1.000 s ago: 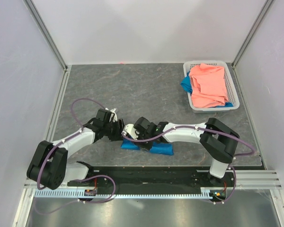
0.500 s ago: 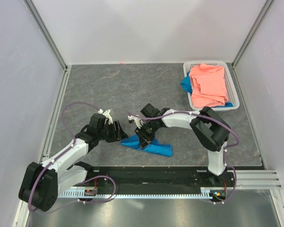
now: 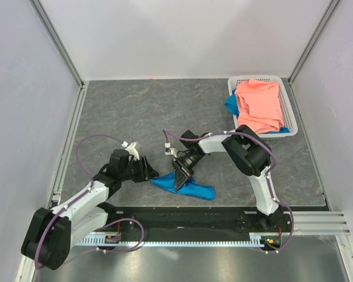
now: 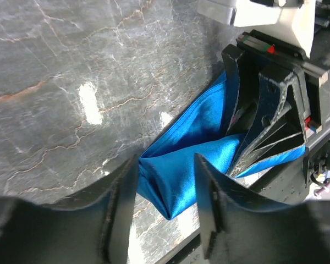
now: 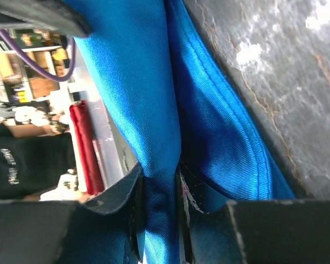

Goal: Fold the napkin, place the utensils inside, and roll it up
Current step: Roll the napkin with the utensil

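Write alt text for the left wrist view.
The left hand, open, straddles a folded corner of the blue napkin, which lies on a grey marbled table. At upper right, the right hand pinches a fold of the same napkin.

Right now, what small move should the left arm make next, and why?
Probably close the left tool on the corner of the napkin: its fingers are open and straddle that folded corner, while the right tool is shut on the cloth farther along, so that corner and the middle would be held for folding.
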